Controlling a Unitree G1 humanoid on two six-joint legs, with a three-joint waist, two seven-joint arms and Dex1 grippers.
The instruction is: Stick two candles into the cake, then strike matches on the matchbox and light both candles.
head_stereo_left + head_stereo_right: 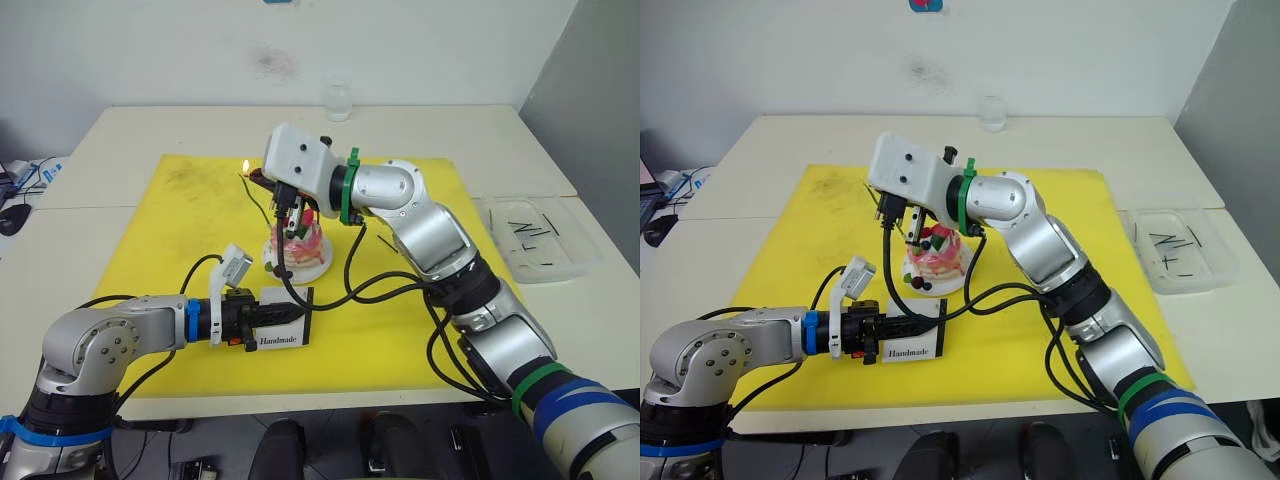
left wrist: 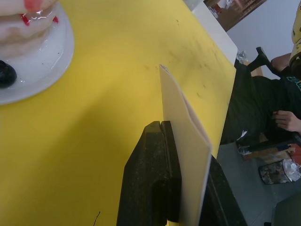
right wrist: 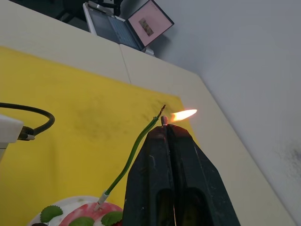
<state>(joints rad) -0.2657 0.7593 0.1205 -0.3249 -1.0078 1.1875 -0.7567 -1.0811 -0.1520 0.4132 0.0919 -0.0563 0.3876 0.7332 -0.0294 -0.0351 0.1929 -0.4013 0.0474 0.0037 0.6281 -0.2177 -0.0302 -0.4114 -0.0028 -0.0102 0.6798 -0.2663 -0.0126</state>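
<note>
Right claw point(image 3: 165, 126): black fingers pressed together on a short matchstick point(image 3: 164, 120), which is burning; an orange flame point(image 3: 183, 114) stands off its tip. The claw is held above the small round cake with pink dripping icing point(image 1: 297, 243), which sits on a small white plate point(image 1: 315, 268) near the middle of the yellow mat point(image 1: 180, 215).

Thin green wire-like candle point(image 3: 134, 150): stuck by its pale lower end in the top of the cake, rising bent towards the match. Its dark tip lies just beside the flame; I cannot tell whether they touch. In the left eye view a small flame point(image 1: 245, 166) shows at the far-left side of the right wrist housing.

Left claw point(image 2: 188, 207): clamped on the flat white rectangular matchbox printed "Handmade" point(image 1: 284, 330), held on edge, just on the near side of the cake plate and apart from it.

Elsewhere on the white table point(image 1: 130, 130): a clear plastic tray point(image 1: 540, 238) on the right holding several short dark matches point(image 1: 528, 232); a clear glass point(image 1: 338, 100) at the far edge. In the left wrist view, a seated person point(image 2: 277, 101) beyond the table.
</note>
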